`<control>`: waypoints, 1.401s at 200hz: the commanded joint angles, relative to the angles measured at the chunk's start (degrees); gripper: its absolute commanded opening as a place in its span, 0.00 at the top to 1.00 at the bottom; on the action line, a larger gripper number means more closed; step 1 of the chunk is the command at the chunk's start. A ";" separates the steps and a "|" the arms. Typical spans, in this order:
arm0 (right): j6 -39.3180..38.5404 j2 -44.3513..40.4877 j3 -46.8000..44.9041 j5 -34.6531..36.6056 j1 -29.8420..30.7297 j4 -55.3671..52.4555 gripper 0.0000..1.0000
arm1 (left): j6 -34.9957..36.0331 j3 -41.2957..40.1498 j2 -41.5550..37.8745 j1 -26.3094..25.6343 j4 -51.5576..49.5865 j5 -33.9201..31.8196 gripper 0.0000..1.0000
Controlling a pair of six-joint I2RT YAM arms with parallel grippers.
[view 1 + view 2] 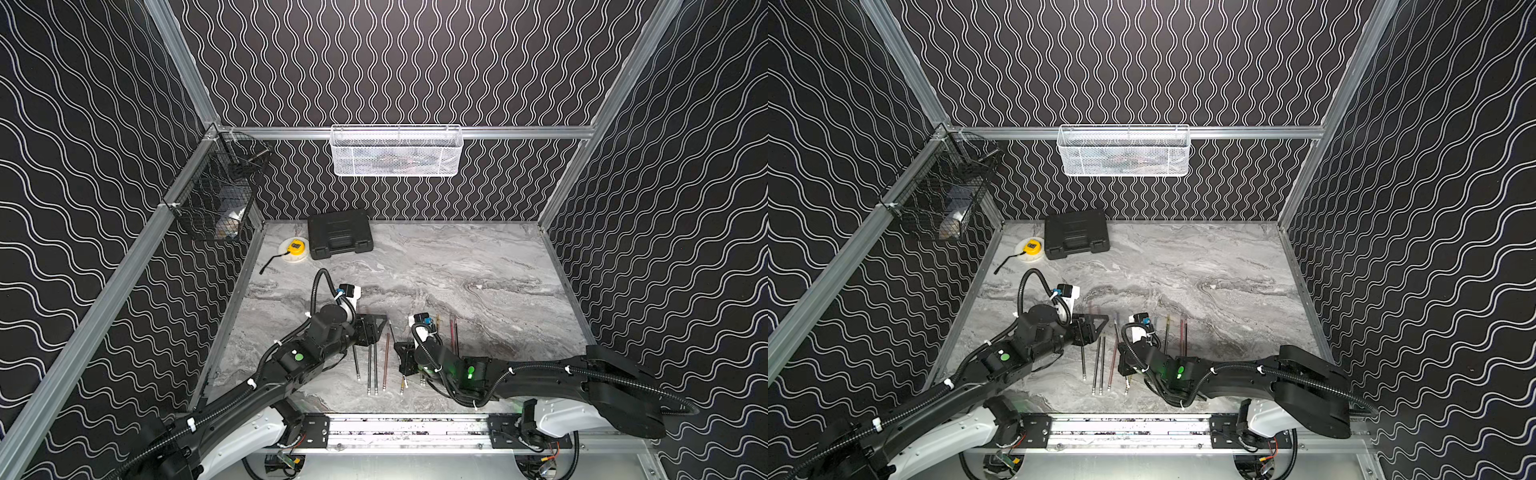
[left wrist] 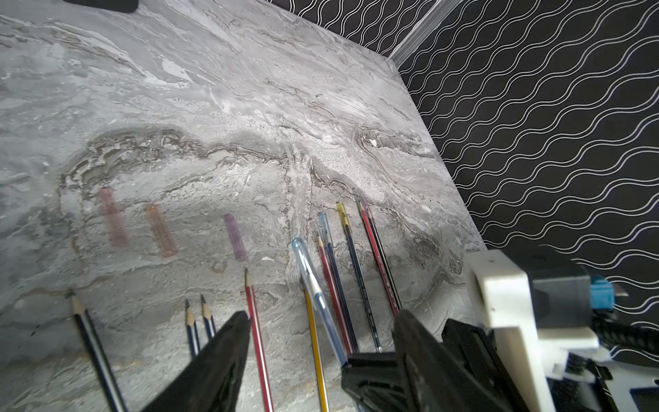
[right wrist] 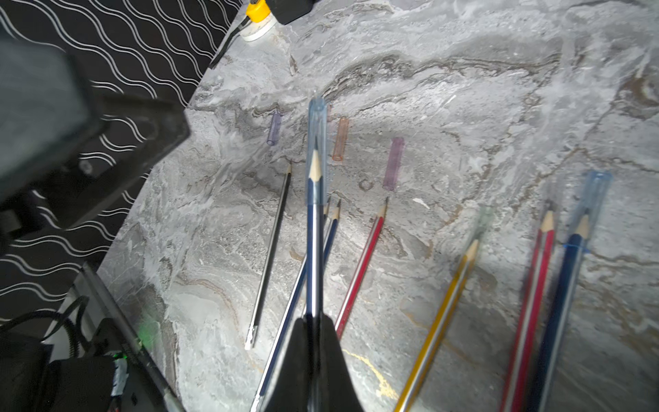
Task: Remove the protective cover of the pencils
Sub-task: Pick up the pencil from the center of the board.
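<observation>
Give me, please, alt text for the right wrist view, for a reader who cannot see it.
The right gripper, its fingers shut, holds a dark blue pencil whose tip sits inside a clear blue cover. Below, on the grey marble table, lie more pencils and three loose covers: violet, orange and pink.

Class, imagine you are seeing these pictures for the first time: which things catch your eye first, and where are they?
The right gripper is shut on a dark blue pencil, held over the marble table with its tip inside a clear blue cover. A row of pencils lies near the table's front edge. Loose tinted covers lie just beyond the bare pencil tips.
</observation>
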 commanded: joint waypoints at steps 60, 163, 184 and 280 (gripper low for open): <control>-2.02 -1.39 -1.44 -1.38 0.05 5.88 1.00 | -1.86 -0.28 3.88 -0.07 5.48 -1.41 0.33; -0.82 -1.76 -1.48 -4.78 0.29 10.15 1.00 | -3.70 -0.53 5.68 -0.30 7.14 -0.35 0.54; -1.17 -1.76 -0.49 -4.75 0.54 9.51 1.00 | -3.54 0.14 6.15 -0.30 6.19 -0.66 0.56; -1.03 0.69 1.33 -5.24 1.31 9.99 1.00 | -4.51 -0.86 3.91 -0.27 4.91 -3.20 0.79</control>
